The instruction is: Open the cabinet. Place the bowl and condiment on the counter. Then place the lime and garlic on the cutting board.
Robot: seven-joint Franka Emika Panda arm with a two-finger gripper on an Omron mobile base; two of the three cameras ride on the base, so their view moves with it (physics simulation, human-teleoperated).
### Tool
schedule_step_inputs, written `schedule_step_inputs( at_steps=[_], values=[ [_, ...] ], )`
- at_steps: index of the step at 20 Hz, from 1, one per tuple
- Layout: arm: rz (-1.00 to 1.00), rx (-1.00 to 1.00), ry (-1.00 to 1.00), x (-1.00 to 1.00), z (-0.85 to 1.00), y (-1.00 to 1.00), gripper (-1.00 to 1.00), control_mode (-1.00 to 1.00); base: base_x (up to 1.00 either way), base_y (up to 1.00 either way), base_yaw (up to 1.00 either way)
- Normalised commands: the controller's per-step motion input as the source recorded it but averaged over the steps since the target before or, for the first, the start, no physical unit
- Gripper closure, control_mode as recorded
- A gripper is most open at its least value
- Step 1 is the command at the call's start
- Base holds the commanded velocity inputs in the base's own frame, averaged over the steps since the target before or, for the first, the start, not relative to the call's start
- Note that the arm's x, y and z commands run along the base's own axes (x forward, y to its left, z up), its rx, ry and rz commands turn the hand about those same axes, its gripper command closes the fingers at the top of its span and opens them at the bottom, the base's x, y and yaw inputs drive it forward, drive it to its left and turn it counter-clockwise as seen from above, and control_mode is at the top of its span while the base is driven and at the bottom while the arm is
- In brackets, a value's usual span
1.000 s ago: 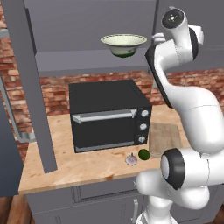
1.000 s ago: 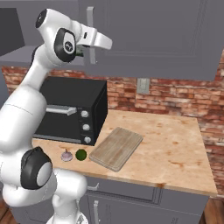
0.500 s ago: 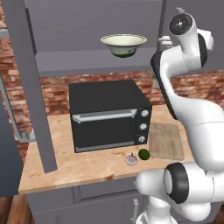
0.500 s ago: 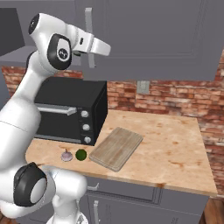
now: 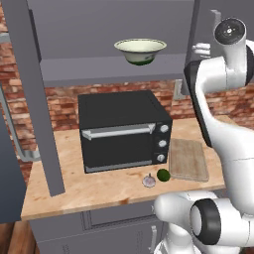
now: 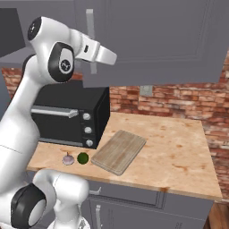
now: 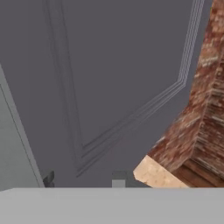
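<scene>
Grey wall cabinet [image 5: 114,44]: one, left door swung open.
Cream-white flared bowl [image 5: 140,50]: one, on cabinet shelf.
Tan wooden counter [image 6: 179,152]: one dark green lime [image 6: 82,158], one pale garlic bulb [image 6: 67,159], close together; one wooden cutting board [image 6: 119,151] beside.
Black toaster oven [image 5: 124,129]: one.
Gripper [image 7: 83,179]: at right door panel; spread unclear, grip cannot tell.

Red brick wall [image 6: 179,100] with pale mortar spans the middle of both base views. A boxy black countertop oven [image 5: 124,130] with silver bar handle sits centre-left in the left base view. Grey panelled base cabinets [image 6: 147,210] run along the bottom; a strip of brown wooden floor [image 5: 12,240] shows lower left.
</scene>
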Motion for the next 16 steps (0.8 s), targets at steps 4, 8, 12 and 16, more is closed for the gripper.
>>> schedule_step_inputs(
  at_steps=[4,8,12,16],
  values=[
    [0.00,0.13,0.01,-0.62,-0.05,-1.00,1.00,-1.00,0.00,0.00,0.00],
    [0.00,0.13,0.00,-0.65,-0.06,-1.00,1.00,-1.00,0.00,0.00,0.00],
    [0.00,0.13,0.00,-0.63,-0.07,-1.00,1.00,-1.00,0.00,0.00,0.00],
    [0.00,0.14,0.00,-0.62,-0.08,-1.00,1.00,-1.00,0.00,0.00,0.00]
  ],
)
